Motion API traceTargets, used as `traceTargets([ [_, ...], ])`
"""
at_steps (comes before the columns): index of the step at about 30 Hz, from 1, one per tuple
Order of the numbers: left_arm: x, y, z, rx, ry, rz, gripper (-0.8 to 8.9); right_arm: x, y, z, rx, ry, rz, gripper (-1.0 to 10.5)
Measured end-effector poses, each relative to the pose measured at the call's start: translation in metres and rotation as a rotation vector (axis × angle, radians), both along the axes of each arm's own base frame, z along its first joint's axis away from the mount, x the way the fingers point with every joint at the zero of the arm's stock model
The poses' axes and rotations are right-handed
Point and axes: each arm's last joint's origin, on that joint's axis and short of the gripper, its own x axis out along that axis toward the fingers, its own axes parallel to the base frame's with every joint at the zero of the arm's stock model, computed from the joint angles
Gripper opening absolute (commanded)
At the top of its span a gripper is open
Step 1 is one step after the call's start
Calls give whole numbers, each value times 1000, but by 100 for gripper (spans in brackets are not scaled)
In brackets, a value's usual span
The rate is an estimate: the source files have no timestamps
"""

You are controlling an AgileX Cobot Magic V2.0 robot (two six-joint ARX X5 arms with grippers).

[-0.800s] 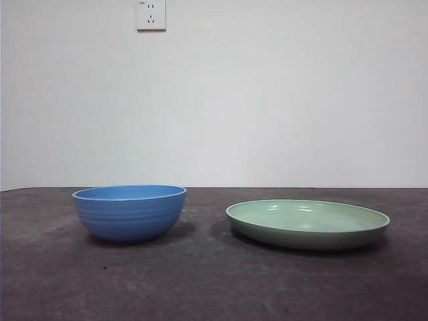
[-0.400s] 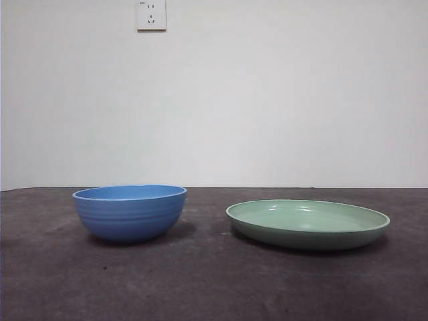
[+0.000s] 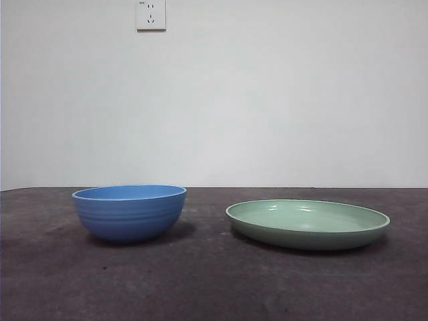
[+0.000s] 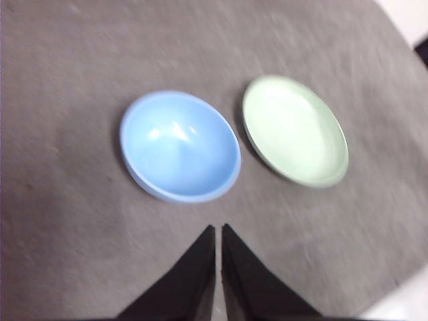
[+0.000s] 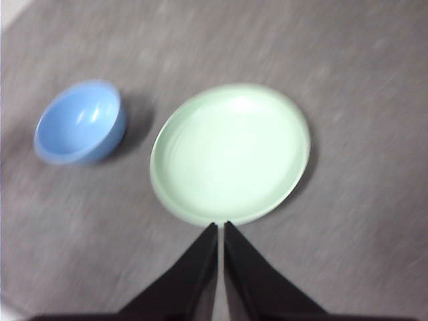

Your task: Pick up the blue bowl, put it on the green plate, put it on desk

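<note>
The blue bowl (image 3: 129, 212) stands upright on the desk (image 3: 200, 281) at the left, empty. The green plate (image 3: 307, 223) lies flat to its right, a gap apart, also empty. In the left wrist view the bowl (image 4: 180, 146) and plate (image 4: 295, 130) lie below my left gripper (image 4: 218, 231), which is shut, empty and high above the desk near the bowl. In the right wrist view my right gripper (image 5: 221, 227) is shut and empty, high above the near rim of the plate (image 5: 231, 152); the bowl (image 5: 81, 122) sits off to one side. Neither gripper shows in the front view.
A white wall with a power socket (image 3: 151, 14) stands behind the desk. The desk's edge (image 4: 401, 304) shows at a corner of the left wrist view.
</note>
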Motion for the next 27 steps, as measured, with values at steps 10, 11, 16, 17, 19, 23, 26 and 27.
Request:
traceTargets([
  [10, -5, -9, -1, 29, 30, -114, 30, 0, 12, -5, -42, 73, 149, 8],
  [11, -5, -9, -1, 29, 30, -114, 31, 0, 12, -5, -43, 71, 154, 8],
  [16, -5, -9, 0, 29, 29, -114, 251, 0, 12, -5, -43, 70, 155, 184],
  [17, -5, -9, 0, 29, 29, -114, 328, 0, 12, -5, -43, 70, 155, 265],
  [19, -5, -9, 0, 29, 28, -114, 409, 0, 12, -5, -43, 70, 155, 362],
  [23, -5, -9, 0, 29, 26, -114, 415, 0, 12, -5, -43, 70, 154, 373],
  [26, -5, -9, 0, 29, 26, -114, 415, 0, 12, -5, -43, 70, 154, 373],
  [27, -5, -9, 0, 29, 26, -114, 415, 0, 12, -5, -43, 70, 154, 373],
])
